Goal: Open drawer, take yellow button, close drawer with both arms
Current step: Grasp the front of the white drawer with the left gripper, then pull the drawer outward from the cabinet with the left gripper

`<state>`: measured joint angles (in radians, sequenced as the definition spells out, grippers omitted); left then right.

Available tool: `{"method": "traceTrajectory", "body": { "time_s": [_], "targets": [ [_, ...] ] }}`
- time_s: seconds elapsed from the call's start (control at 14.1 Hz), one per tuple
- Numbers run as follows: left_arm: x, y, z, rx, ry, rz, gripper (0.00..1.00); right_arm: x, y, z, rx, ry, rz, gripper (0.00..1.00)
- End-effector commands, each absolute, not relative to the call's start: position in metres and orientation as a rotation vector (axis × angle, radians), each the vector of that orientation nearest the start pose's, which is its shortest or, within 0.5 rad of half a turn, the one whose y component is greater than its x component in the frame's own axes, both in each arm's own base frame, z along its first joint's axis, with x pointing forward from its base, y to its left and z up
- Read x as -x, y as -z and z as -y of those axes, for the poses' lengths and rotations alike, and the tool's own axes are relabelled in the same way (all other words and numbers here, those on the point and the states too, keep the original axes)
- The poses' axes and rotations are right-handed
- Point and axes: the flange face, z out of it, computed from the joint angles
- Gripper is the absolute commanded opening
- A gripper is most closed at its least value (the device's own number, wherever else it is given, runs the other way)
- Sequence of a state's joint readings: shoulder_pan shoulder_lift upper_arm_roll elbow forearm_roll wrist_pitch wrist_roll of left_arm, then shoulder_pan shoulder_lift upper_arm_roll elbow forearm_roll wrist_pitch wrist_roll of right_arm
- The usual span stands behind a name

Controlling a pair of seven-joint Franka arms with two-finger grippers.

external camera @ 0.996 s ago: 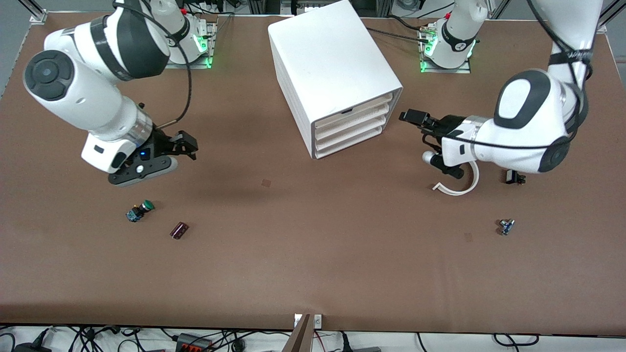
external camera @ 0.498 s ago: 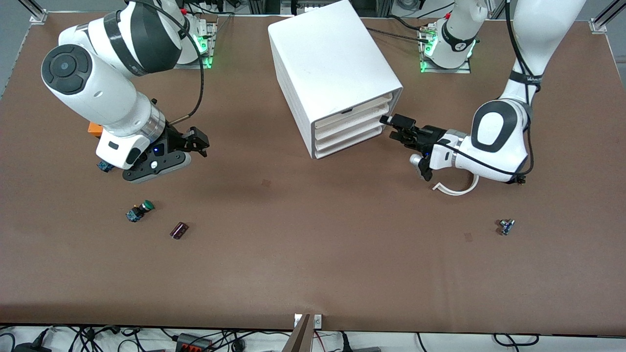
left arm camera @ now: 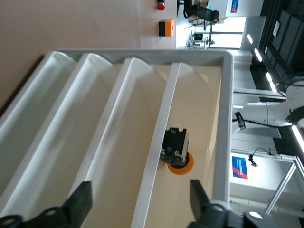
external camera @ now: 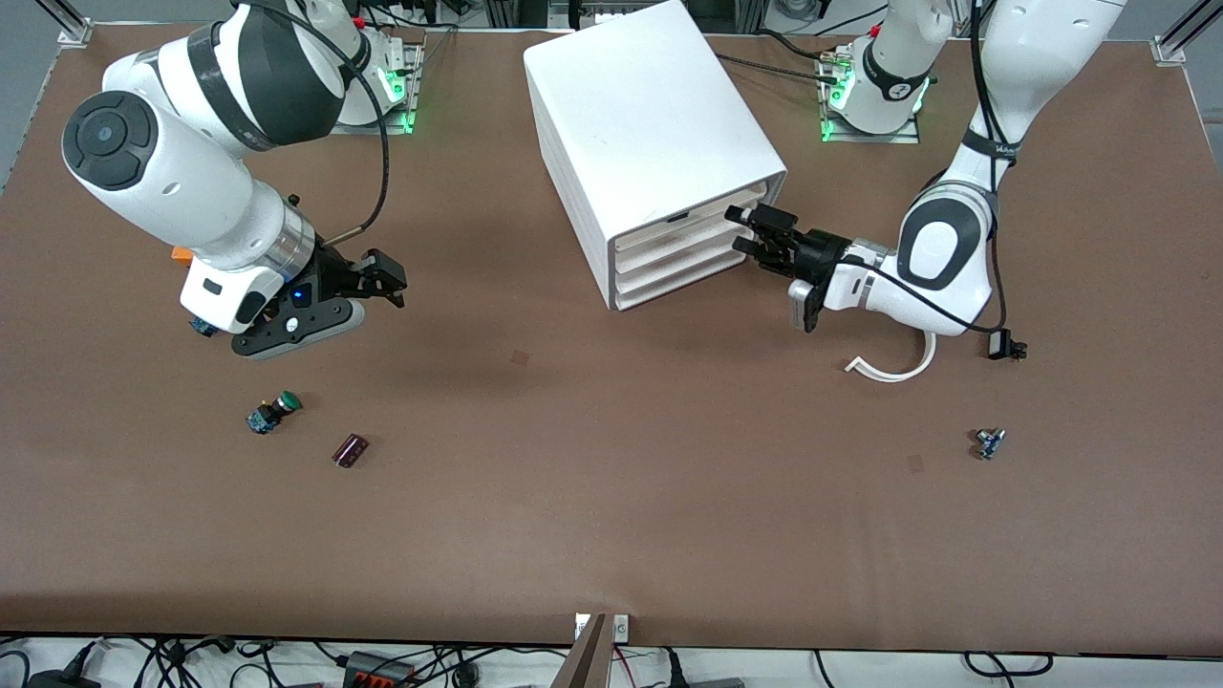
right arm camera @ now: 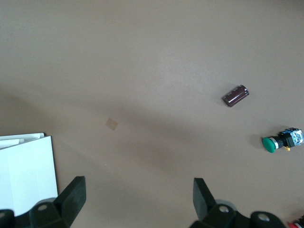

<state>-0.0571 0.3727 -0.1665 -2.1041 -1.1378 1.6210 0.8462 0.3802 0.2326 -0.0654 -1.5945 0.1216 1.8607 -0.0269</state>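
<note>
Left hand [external camera: 755, 229] is now brought right up to the cabinet [external camera: 640, 124] front, at the corner of the top drawer [external camera: 702, 212] toward the left arm's end of the desk [external camera: 611, 497]; half a second ago it was just short of the cabinet, a second ago well apart from it. Fingers are spread, nothing held. Judgement: approach is done, the pull on the drawer comes next.

In the front view the drawer is seen flush with the three drawers below it, so the opening step is not yet made.

Orange-capped button [left arm camera: 175, 152] is seen in the left wrist view, inside the top drawer, just beside its front lip. It lies on its side: long axis runs crosswise to the drawer's long front edge, cap pointed into the drawer, black-and-blue body toward the lip.

Right hand [external camera: 377, 277] is hung over bare desk, well apart from the cabinet toward the right arm's end; fingers spread, empty, little moved in the last half second. It is judged to be waiting.
</note>
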Motion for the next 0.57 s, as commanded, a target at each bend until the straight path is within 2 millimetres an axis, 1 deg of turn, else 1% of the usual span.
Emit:
{"method": "traceTrajectory", "body": {
  "time_s": [0.0,0.07,0.14,0.21,0.36,0.43,0.5],
  "targets": [
    [-0.4635,-0.2473,0.2234,-1.715,0.39,0.425,0.81,-0.6041,-0.5066,-0.2099,2.978,0.039,0.458,1.0],
    [-0.4617,-0.2439,0.2226,-1.704,0.378,0.439,0.75,-0.6039,-0.5077,-0.2101,2.976,0.042,0.452,1.0],
    [-0.461,-0.2403,0.2211,-1.699,0.375,0.435,0.65,-0.6047,-0.5061,-0.2103,2.976,0.042,0.449,1.0],
    [-0.4599,-0.2399,0.2225,-1.697,0.376,0.437,0.52,-0.6061,-0.5061,-0.2106,2.975,0.056,0.448,1.0],
    [-0.4594,-0.24,0.2226,-1.694,0.377,0.441,0.34,-0.6063,-0.5056,-0.2105,2.976,0.059,0.451,1.0],
    [-0.4599,-0.24,0.2213,-1.69,0.366,0.45,0.18,-0.6055,-0.5061,-0.2103,2.976,0.055,0.456,1.0],
    [-0.4608,-0.2398,0.22,-1.689,0.363,0.452,0.08,-0.606,-0.5072,-0.2104,2.975,0.061,0.455,1.0]
  ]
}}
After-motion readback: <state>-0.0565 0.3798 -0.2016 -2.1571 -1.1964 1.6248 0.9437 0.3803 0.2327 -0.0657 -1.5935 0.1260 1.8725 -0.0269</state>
